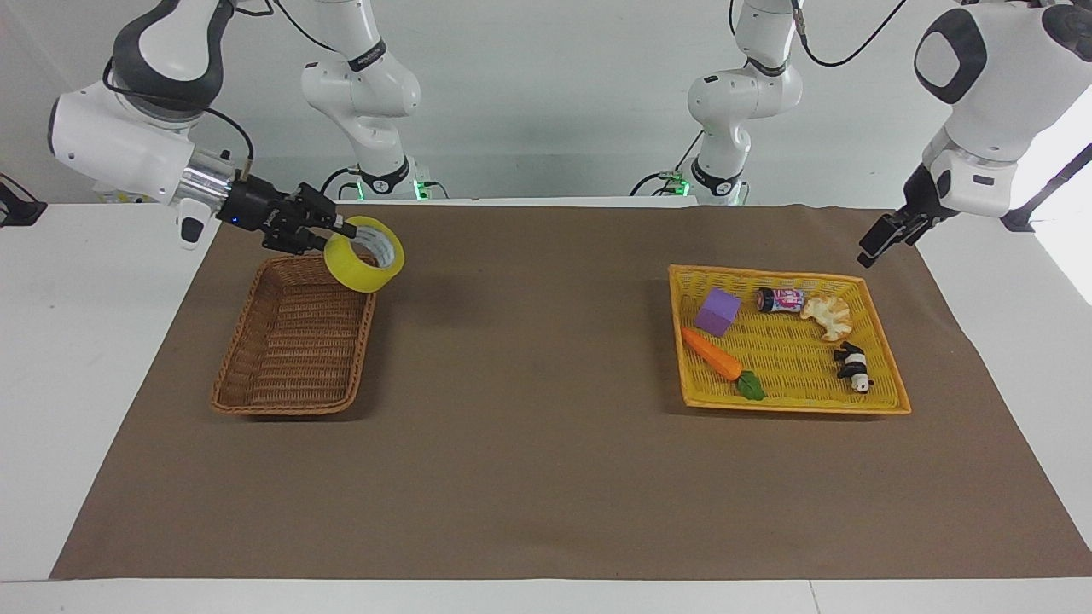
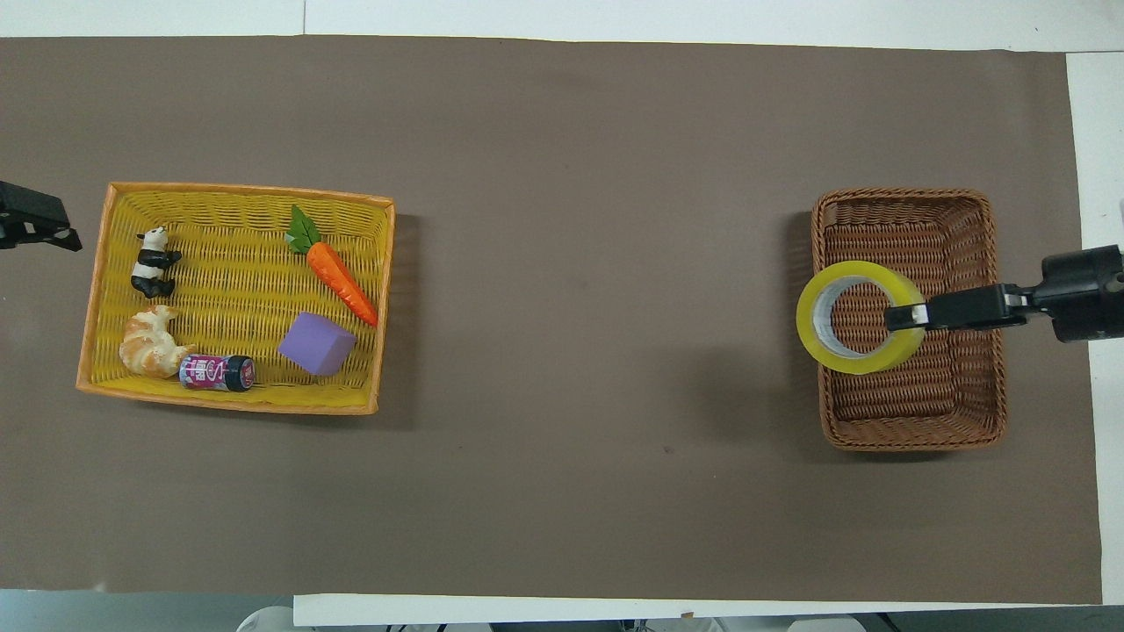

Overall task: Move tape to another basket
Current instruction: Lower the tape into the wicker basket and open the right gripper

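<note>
Tape: wide roll of translucent yellow packing tape with a pale inner core (image 1: pixel 365 265), held in the air, tilted, at the upper left of the facing view; in the overhead view (image 2: pixel 860 317) it sits at the right of the frame, over the basket's edge that faces the middle of the table.
Right gripper: black two-finger gripper (image 1: pixel 338 228) at the upper left of the facing view, fingers pinched together on the roll's wall, one finger on each flat side; in the overhead view (image 2: pixel 909 317) it enters from the right edge of the frame.
Basket: rectangular dark brown woven wicker basket with raised sides (image 1: pixel 247 375), at the left of the facing view, under the roll; nothing lies in it.
Left gripper: black gripper (image 1: pixel 877 239) raised at the upper right of the facing view, above the brown mat's corner, fingers spread with nothing between them; only its tip shows at the left edge of the overhead view (image 2: pixel 33 226).
Tray: flat bright yellow woven tray (image 1: pixel 802 408) at the right of the facing view, holding a purple cube (image 1: pixel 717 310), an orange toy carrot (image 1: pixel 713 355), a small can (image 1: pixel 780 299), a toy croissant (image 1: pixel 826 315) and a panda figure (image 1: pixel 852 366).
Mat: brown cloth (image 1: pixel 529 443) spread under both containers.
</note>
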{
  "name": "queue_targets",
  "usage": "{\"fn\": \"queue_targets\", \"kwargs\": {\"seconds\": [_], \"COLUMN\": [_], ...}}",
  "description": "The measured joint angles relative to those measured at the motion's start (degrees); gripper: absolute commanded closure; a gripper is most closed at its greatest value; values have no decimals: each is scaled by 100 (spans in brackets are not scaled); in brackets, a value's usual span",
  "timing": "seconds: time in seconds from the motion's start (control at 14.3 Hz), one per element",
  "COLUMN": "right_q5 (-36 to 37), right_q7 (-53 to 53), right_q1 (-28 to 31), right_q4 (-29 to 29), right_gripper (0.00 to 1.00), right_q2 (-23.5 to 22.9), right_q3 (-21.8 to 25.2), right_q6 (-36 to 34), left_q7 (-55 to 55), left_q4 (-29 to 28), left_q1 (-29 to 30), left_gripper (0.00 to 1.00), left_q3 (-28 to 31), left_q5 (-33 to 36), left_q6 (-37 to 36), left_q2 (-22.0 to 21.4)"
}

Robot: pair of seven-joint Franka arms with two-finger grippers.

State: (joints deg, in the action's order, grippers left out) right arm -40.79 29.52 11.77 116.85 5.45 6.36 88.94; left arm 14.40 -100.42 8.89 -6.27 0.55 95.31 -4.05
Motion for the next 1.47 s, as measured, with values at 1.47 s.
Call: {"fn": "queue_targets", "kwargs": {"seconds": [1.47], "right_q5": [967], "right_q7": [2796], "right_q1": [898], "right_q4": [2], "right_gripper": [89], "right_q2": [-1685], "right_q3": [-22], "right_q6": [614], "left_q7": [-1117], "left_q4": [6], "left_q1": [214], "left_gripper": [0], "left_q3": [-121], "left_q5": [-1], "left_q6": [19], "left_q2": [0]}}
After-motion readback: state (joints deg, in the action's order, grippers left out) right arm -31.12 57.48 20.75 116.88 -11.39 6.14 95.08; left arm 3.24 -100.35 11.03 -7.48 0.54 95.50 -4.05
